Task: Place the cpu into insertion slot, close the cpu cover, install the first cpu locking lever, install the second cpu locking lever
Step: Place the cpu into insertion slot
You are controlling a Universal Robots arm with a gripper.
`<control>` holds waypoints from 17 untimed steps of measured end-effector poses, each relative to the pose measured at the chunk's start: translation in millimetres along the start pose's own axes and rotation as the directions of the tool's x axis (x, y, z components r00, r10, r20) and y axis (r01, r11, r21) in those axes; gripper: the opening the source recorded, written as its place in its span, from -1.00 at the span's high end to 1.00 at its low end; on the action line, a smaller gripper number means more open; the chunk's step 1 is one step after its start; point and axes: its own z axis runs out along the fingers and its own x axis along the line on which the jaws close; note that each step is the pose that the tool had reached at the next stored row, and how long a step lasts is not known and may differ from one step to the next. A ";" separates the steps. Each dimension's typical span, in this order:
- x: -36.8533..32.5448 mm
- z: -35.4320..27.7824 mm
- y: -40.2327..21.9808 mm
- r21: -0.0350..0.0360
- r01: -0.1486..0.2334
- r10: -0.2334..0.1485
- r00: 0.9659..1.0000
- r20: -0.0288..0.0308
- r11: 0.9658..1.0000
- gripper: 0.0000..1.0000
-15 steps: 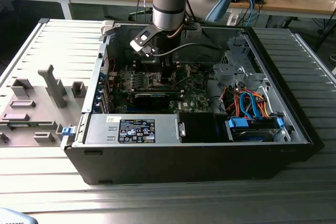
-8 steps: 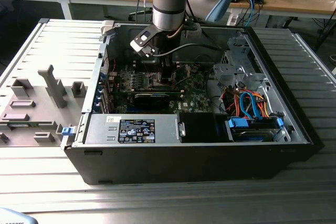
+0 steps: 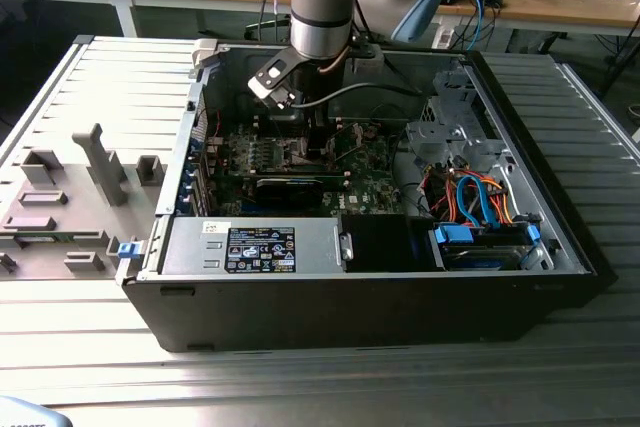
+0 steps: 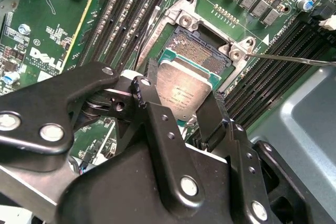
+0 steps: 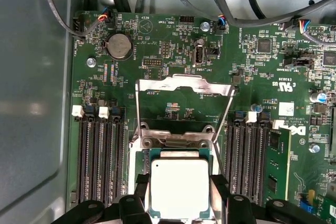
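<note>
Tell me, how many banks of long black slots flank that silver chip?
2. One memory slot bank lies on one side of the cpu, the other memory slot bank on the opposite side. The gripper holding the cpu may hide more.

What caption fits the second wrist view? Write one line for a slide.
The gripper holds the cpu by opposite edges over the insertion slot, its contacts partly exposed, memory slots on both sides.

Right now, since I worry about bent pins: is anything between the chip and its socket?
Nothing visible. The gripper holds the chip by two edges just over the socket, which lies bare past it. The cover is swung open, off the socket and out of the path.
</note>
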 end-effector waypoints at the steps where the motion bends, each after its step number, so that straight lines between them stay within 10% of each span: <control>1: 0.1 0.4 -0.1 0.000 0.000 0.000 1.000 0.000 1.000 -0.08; 17: 1.5 11.4 -7.8 0.001 -0.026 0.026 1.000 0.000 1.000 -0.08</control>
